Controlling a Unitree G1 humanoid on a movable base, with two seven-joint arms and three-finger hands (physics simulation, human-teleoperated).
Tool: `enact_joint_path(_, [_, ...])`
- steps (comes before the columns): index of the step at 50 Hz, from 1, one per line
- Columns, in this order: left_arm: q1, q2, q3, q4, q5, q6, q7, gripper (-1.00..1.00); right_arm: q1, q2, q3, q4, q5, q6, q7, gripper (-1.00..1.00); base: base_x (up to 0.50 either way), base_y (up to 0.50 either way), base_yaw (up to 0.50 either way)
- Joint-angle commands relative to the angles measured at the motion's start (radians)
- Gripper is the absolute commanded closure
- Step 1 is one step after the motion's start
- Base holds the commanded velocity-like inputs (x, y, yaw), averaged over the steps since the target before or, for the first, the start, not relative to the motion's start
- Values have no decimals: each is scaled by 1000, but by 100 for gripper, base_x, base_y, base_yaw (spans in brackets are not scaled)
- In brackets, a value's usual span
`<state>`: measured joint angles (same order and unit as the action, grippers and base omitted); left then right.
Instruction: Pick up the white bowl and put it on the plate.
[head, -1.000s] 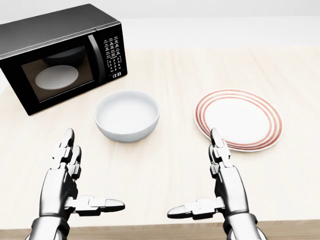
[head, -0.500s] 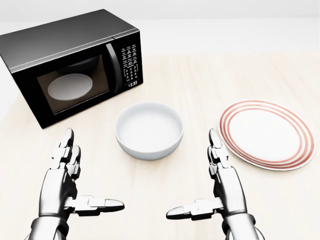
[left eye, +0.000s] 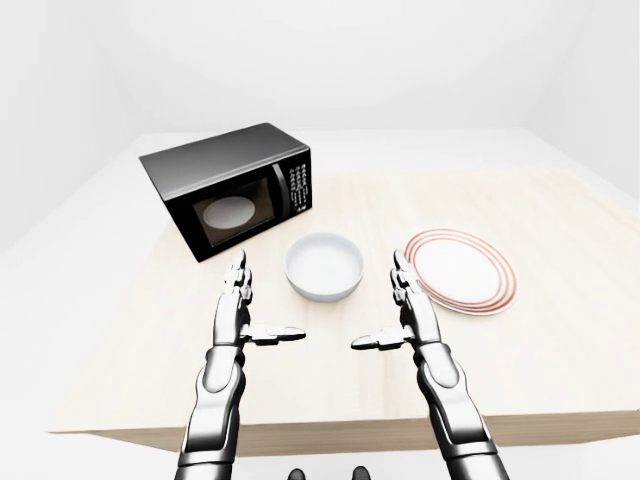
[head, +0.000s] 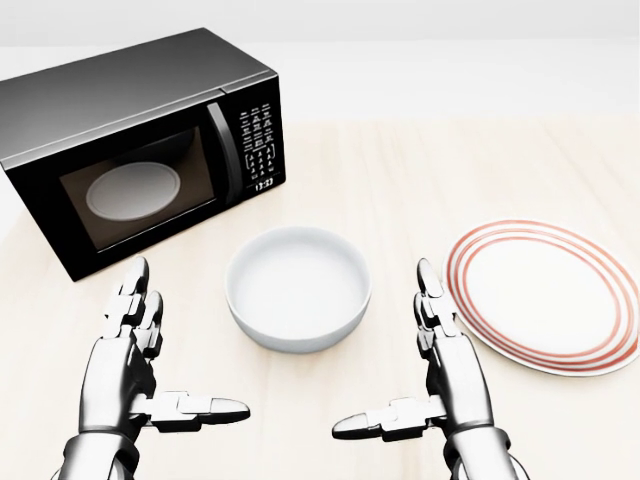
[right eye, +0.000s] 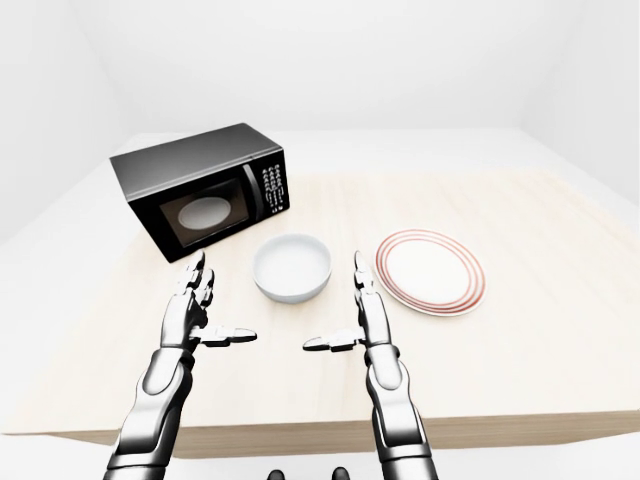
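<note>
Where plain white walls enclose it, a pale wood table (left eye: 560, 330) carries one white bowl (head: 298, 286), one plate (head: 545, 295), one microwave (head: 130, 140). Bowl sits between and just beyond the splayed, empty fingers (head: 135, 300) of left hand (head: 130, 375) and right hand (head: 445, 375); plate right of them.

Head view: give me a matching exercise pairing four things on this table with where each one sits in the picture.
Things:
1. microwave
2. white bowl
3. plate
4. left robot hand

Places:
A. right edge, red rings on its rim
B. bottom left, fingers spread open
C. top left, door closed
D. centre, between the two hands

Pairs: 1-C, 2-D, 3-A, 4-B
</note>
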<state>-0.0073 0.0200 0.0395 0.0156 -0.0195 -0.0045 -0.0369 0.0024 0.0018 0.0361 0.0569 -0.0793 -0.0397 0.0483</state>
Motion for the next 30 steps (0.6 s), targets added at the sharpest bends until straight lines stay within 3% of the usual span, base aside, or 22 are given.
enact_joint_path(1, [0,0,0,0,0,0,0,-100,2,1,5,-4,-6,-1,2,-100,14,0,0])
enact_joint_path(30, [0,-1,0,0,0,0,0,-100,4,1,23,11,-57,-23,-13,-100,10,0,0])
